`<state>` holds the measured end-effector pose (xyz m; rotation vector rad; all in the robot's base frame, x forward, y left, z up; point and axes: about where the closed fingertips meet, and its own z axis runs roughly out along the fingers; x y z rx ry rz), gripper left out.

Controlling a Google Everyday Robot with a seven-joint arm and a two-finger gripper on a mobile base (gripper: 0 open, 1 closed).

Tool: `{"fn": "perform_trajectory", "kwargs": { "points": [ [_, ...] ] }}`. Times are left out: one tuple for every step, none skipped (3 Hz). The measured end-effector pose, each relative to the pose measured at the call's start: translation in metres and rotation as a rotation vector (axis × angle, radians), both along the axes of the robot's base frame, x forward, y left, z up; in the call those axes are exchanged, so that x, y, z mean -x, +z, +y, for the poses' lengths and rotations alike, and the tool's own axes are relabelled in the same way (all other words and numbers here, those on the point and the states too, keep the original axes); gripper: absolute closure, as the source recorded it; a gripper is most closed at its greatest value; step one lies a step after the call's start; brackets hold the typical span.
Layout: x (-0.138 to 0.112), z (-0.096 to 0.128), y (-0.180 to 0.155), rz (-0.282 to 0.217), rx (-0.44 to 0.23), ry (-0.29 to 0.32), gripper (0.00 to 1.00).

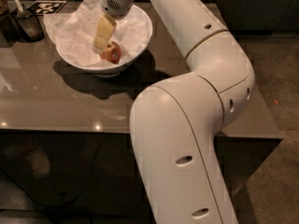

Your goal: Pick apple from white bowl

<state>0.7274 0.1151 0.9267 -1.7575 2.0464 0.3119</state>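
The white bowl (pixel 140 36) stands at the far left of the brown table (pixel 56 106), lined with crumpled white paper towel (pixel 74 24). The small red apple (pixel 112 53), with a yellow-orange patch, lies in the bowl's bottom towards its near right side. My gripper (pixel 102 45) reaches down into the bowl from above. Its cream-coloured end is right beside the apple's left side. I cannot tell whether it touches or holds the apple.
A dark container (pixel 23 24) with a utensil in it stands at the table's far left corner. A black-and-white marker tag (pixel 46 6) lies behind it. My white arm (pixel 196 101) arches over the table's right half. The table's front edge (pixel 70 130) is near.
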Motion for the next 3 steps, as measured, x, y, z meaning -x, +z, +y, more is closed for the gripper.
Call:
{"fn": "perform_trajectory", "kwargs": {
  "points": [
    [-0.007,0.005,-0.015,0.02,-0.003,-0.013,0.0],
    [-0.01,0.005,-0.027,0.039,-0.003,-0.023,0.0],
    [-0.012,0.005,-0.037,0.058,-0.008,-0.03,0.0]
  ]
}}
